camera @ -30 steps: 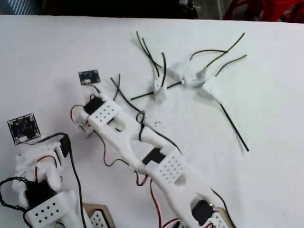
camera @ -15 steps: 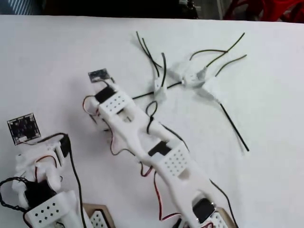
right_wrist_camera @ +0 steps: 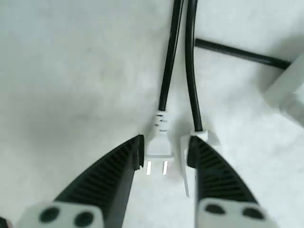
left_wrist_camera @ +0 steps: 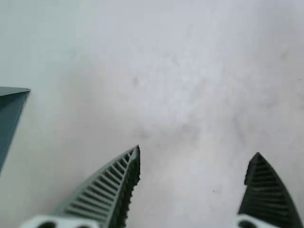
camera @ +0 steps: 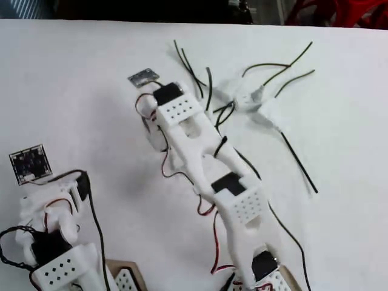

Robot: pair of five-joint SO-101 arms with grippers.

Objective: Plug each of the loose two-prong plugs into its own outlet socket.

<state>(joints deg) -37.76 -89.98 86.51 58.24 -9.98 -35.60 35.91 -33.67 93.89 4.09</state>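
Over the cord cluster, right gripper: your fingers stand partly open and straddle a white two-prong plug; they have nothing clamped.
Plug position: it lies flat on the table between your two fingertips. Its metal prongs point back toward the wrist and its black cord runs straight away.
Second plug: this white body lies just beside the first, partly behind one finger, with its own black lead running alongside.
White block: it sits near the plugs, at the edge of your right wrist view.
High view: a knot of white housings lies just past your right arm, with loose black wires fanning out from it.
Left gripper: spread wide over bare table, holding nothing.
Left arm: folded at the lower left of the high view, well apart from the plugs.
Square board: it rests beside your left arm.
Smaller board: it lies by the right arm's wrist.
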